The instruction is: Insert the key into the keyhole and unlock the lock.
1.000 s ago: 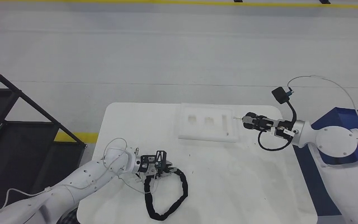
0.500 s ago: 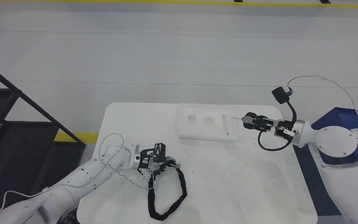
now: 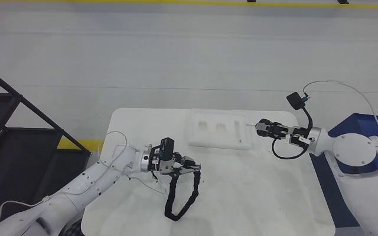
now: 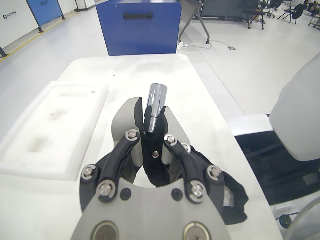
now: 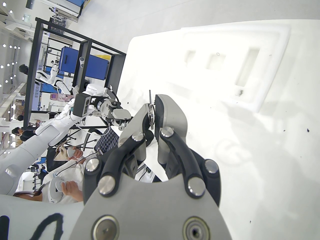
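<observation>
Big white worktop (image 3: 254,189) in front of me, with a white foam tray (image 3: 198,141) sitting at its far edge. The tray has three rectangular cut-outs in it.

Next down in size is the lock (image 3: 188,197), one of those cable ones in a black fabric sleeve. Its loop trails toward the near edge of the worktop on my left side. I honestly can't tell how much of the loop is resting on the surface and how much is hanging. The lock's chrome cylinder (image 4: 155,101) pokes out past my fingertips and is tilted up a bit, aimed across the worktop with the tray off to one side.

My left gripper (image 3: 184,162) is clamped on the lock right where the black sleeve meets that chrome end, with both fingers squeezing the sleeve. It's near the middle of the worktop, just in front of the tray.

My right gripper (image 3: 260,127) is over by the end of the tray closest to my right arm, well apart from the left one. It's pinched tight on the key (image 5: 150,98). The key's head is sandwiched between the fingers, and the thin blade sticks out beyond the tips, pointing toward the tray.
</observation>
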